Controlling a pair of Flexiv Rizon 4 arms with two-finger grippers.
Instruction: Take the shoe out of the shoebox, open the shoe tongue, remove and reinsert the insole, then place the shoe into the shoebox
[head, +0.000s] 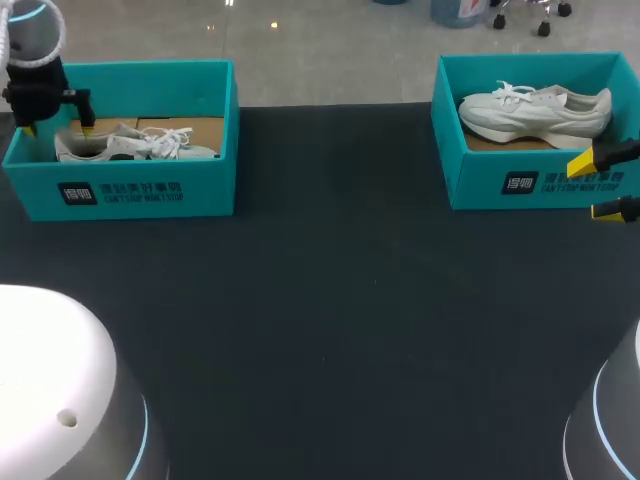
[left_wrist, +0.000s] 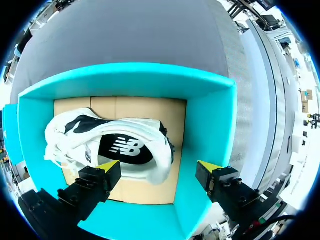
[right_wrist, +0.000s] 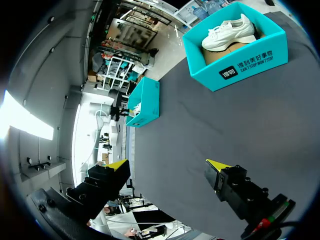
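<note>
Shoe (left_wrist: 115, 150) lies in the shoebox (left_wrist: 210, 85) just under the open left gripper (left_wrist: 160, 167), long side running finger to finger. Right gripper (right_wrist: 167, 167), also open, is far off.

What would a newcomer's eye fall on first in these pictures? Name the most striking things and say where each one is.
Two bright teal boxes stand out on the dark table: the left shoebox at the far left and the right shoebox at the far right. The left gripper hangs open over the white shoe in the left one. The right gripper is open in front of the right one, which holds a second white shoe.
</note>
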